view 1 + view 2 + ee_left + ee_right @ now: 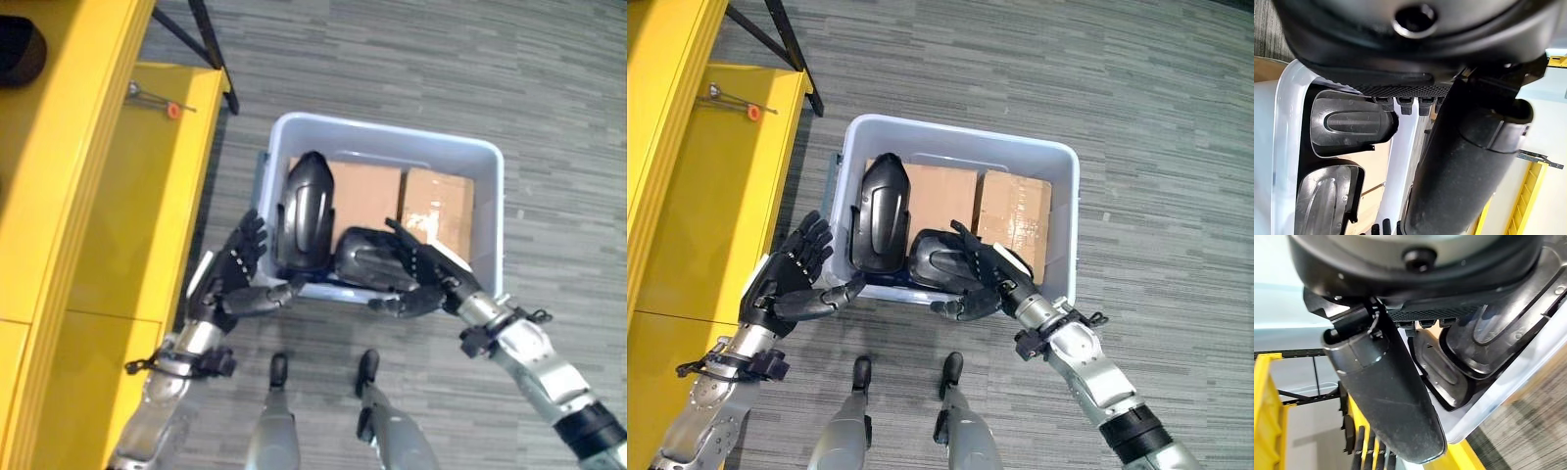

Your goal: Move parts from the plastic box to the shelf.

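Note:
A pale blue plastic box [392, 134] stands on the floor. In it, a long black moulded part [306, 211] leans upright at the left, and a second black part [361, 259] lies against the near wall. My left hand [233, 269] is outside the box's near left corner with straight, spread fingers, its thumb reaching along the near wall. My right hand [426, 274] reaches over the near rim with straight fingers above the lying part, thumb outside the wall. The left wrist view shows both parts [1352, 122] past the thumb [1459, 171].
A yellow shelf [118, 215] runs along the left, close to the box, with a small orange-tipped tool [172, 110] on it. Two cardboard boxes [439, 211] fill the rest of the plastic box. A black stand leg [206, 39] crosses behind the shelf. Grey carpet lies all around.

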### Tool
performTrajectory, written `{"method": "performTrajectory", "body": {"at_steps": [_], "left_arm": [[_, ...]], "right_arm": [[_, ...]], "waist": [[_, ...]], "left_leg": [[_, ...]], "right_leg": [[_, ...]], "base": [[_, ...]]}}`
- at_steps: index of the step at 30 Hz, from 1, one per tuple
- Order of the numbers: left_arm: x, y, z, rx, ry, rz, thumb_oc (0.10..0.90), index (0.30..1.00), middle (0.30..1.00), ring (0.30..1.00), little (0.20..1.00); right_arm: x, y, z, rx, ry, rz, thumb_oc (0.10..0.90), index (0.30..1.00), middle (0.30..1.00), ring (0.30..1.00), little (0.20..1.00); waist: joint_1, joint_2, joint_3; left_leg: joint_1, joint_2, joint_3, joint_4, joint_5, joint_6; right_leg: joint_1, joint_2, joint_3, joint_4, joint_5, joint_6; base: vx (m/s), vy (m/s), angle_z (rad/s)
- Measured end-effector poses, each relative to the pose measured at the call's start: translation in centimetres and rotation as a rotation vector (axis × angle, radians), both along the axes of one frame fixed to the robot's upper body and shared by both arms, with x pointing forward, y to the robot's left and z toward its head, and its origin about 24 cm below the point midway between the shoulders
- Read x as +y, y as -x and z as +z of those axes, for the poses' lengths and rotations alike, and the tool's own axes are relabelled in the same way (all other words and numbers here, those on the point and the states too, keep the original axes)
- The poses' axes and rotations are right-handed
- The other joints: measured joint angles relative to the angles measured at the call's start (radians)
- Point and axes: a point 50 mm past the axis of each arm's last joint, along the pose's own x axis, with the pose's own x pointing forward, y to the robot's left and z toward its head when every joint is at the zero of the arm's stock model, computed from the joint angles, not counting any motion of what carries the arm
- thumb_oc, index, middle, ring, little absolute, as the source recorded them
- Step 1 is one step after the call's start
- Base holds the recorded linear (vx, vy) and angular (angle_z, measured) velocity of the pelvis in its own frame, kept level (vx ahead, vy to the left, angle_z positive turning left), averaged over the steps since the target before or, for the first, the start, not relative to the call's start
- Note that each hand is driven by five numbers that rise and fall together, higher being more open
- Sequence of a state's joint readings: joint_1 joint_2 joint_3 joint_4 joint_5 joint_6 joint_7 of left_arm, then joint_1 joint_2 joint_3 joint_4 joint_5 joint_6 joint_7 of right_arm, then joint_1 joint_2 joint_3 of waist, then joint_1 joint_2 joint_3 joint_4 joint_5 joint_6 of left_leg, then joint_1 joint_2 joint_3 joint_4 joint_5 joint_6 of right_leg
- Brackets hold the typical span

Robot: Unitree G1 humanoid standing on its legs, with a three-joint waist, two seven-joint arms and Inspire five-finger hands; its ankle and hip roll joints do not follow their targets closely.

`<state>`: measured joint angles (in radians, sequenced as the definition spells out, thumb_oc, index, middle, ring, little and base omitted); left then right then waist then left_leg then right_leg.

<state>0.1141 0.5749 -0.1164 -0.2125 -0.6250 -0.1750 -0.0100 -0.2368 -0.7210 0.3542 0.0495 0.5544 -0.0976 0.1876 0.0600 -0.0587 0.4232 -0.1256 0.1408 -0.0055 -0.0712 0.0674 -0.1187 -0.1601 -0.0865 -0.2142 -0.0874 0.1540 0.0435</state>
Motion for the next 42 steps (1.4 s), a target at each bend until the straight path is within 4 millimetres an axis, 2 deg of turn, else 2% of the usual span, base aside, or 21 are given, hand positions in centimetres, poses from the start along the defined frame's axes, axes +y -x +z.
{"method": "performTrajectory", "body": {"at_steps": [6,10,15,17,20,23,24,27,30,37,42], "left_arm": [[0.0,0.0,0.0,0.008,0.031,-0.004,0.9,1.0,1.0,1.0,1.0],[-0.5,-0.3,0.3,-0.005,0.041,-0.022,0.9,1.0,1.0,1.0,1.0],[-0.8,-0.4,0.1,0.001,0.043,-0.036,0.9,1.0,1.0,1.0,1.0],[-0.9,-0.6,0.2,0.0,0.043,-0.039,0.9,1.0,1.0,1.0,1.0],[-1.1,-0.9,0.5,-0.015,0.044,-0.047,0.9,1.0,1.0,1.0,1.0],[-1.5,-1.2,0.8,-0.028,0.053,-0.059,0.9,1.0,1.0,1.0,1.0],[-1.8,-1.3,0.8,-0.031,0.054,-0.07,0.9,1.0,1.0,1.0,1.0],[-2.6,-1.6,0.9,-0.039,0.081,-0.085,0.9,1.0,1.0,1.0,1.0],[-3.0,-1.7,0.9,-0.042,0.085,-0.101,0.9,1.0,1.0,1.0,1.0],[-3.0,-1.9,1.2,-0.053,0.088,-0.082,0.9,1.0,1.0,1.0,1.0],[-3.1,-2.1,1.5,-0.061,0.088,-0.086,0.9,1.0,1.0,1.0,1.0]], "right_arm": [[-1.4,-2.0,-1.1,0.058,0.056,-0.081,0.9,1.0,1.0,1.0,1.0],[-3.6,-4.7,-2.4,0.141,0.151,-0.234,0.9,1.0,1.0,1.0,1.0],[-4.8,-6.3,-1.9,0.15,0.169,-0.336,0.9,1.0,1.0,1.0,1.0],[-5.0,-7.3,-2.2,0.178,0.148,-0.386,0.9,1.0,1.0,1.0,1.0],[-5.3,-8.5,-1.6,0.191,0.143,-0.439,0.9,1.0,1.0,1.0,1.0],[-6.6,-10.0,0.5,0.188,0.169,-0.535,0.9,1.0,1.0,1.0,1.0],[-7.2,-10.2,1.1,0.178,0.23,-0.559,0.9,1.0,1.0,1.0,1.0],[-8.5,-11.2,4.2,0.113,0.354,-0.636,0.9,1.0,1.0,1.0,1.0],[-8.6,-11.6,5.7,0.071,0.418,-0.661,0.9,1.0,1.0,1.0,1.0],[-7.8,-11.9,6.3,-0.015,0.717,-0.615,0.9,1.0,1.0,1.0,1.0],[-7.6,-12.0,6.8,-0.048,0.783,-0.587,0.9,1.0,1.0,1.0,1.0]], "waist": [[0.003,0.0,0.002],[0.03,0.003,0.011],[0.059,0.01,0.041],[0.056,0.011,0.047],[0.058,0.015,0.049],[0.071,0.016,0.05],[0.083,0.021,0.052],[0.083,0.043,0.083],[0.087,0.047,0.087],[0.083,0.047,0.088],[0.082,0.047,0.088]], "left_leg": [[-0.024,0.0,-0.008,0.01,0.001,0.0],[-0.043,-0.003,-0.014,0.017,0.002,0.0],[-0.068,-0.005,-0.025,0.023,0.006,0.0],[-0.07,-0.006,-0.027,0.029,0.006,0.0],[-0.074,-0.007,-0.031,0.037,0.006,0.0],[-0.123,-0.009,-0.048,0.058,0.014,-0.001],[-0.144,-0.011,-0.05,0.069,0.015,0.0],[-0.191,-0.026,-0.06,0.092,0.022,0.008],[-0.215,-0.029,-0.064,0.101,0.026,0.009],[-0.226,-0.028,-0.067,0.101,0.03,0.008],[-0.226,-0.027,-0.067,0.1,0.03,0.008]], "right_leg": [[-0.011,-0.001,-0.014,0.0,0.0,0.0],[-0.026,-0.003,-0.016,0.0,0.004,-0.002],[-0.041,-0.005,-0.026,0.0,0.007,-0.004],[-0.042,-0.007,-0.027,0.005,0.007,-0.004],[-0.044,-0.008,-0.031,0.013,0.007,-0.004],[-0.085,-0.01,-0.039,0.033,0.009,-0.007],[-0.107,-0.013,-0.039,0.046,0.009,-0.007],[-0.15,-0.03,-0.042,0.073,0.011,-0.005],[-0.172,-0.033,-0.041,0.079,0.014,-0.006],[-0.187,-0.033,-0.042,0.087,0.016,-0.008],[-0.187,-0.032,-0.042,0.087,0.016,-0.008]], "base": [[-0.01,-0.004,0.06],[-0.01,-0.004,0.03],[-0.01,-0.002,0.04],[0.0,0.002,0.02],[0.0,0.006,0.04],[-0.01,0.008,0.08],[-0.04,0.019,0.09],[-0.03,0.021,0.09],[-0.01,0.005,0.02],[0.0,0.0,0.0],[0.0,0.0,0.0]]}}
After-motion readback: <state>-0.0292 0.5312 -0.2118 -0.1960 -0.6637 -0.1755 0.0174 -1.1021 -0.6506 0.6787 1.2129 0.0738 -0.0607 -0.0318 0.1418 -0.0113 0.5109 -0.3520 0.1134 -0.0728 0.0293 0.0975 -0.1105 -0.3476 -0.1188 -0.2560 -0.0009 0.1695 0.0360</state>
